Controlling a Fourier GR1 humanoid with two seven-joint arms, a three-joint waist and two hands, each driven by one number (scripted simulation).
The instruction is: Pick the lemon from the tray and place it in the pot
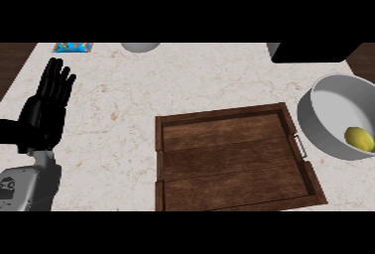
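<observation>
A yellow lemon [359, 138] lies inside the grey pot [327, 106] at the right edge of the head view, near the pot's right side. The brown wooden tray [233, 161] sits in the middle of the counter with nothing in it. My left hand [45, 109] rests open at the left edge, fingers straight and pointing up, well away from tray and pot. My right hand does not show anywhere.
A black box [315, 51] stands at the back right, just behind the pot. A blue packet [73, 47] and a grey round object [141, 46] lie along the counter's far edge. Dark wood borders the marble top at both far corners.
</observation>
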